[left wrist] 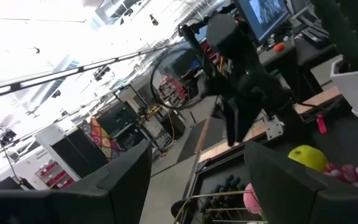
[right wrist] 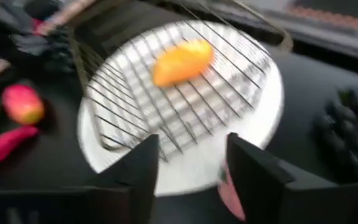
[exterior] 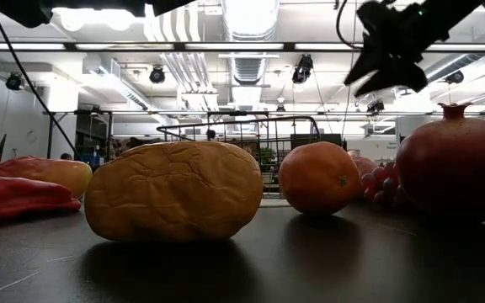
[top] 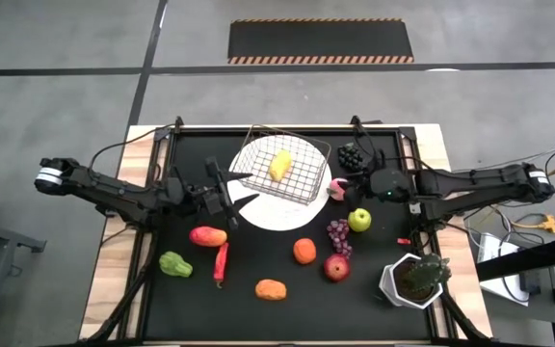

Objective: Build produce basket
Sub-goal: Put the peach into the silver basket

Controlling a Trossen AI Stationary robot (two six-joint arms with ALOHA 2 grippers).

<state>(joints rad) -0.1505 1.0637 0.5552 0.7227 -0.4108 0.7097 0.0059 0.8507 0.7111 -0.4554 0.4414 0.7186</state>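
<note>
The wire basket [top: 287, 166] stands on a round white plate [top: 268, 212] at the table's middle, with a yellow mango [top: 279, 164] lying inside it [right wrist: 182, 61]. My right gripper [top: 348, 183] hovers open, raised above the plate's right rim; a pink peach [top: 336, 188] lies on the table below it [right wrist: 230, 186]. My left gripper [top: 239, 198] waits open at the plate's left rim, with nothing between its fingers [left wrist: 197, 180]. In the low view the right gripper [exterior: 386, 59] hangs high above the table.
Dark grapes [top: 353, 154], a green apple [top: 359, 220] and purple grapes [top: 339, 234] lie right of the plate. Nearer lie an orange [top: 303, 251], a red fruit [top: 336, 267], an orange-brown piece [top: 271, 288], a red pepper [top: 222, 260], a green pepper [top: 174, 264] and a red-yellow fruit [top: 207, 235]. A potted plant [top: 414, 280] stands near right.
</note>
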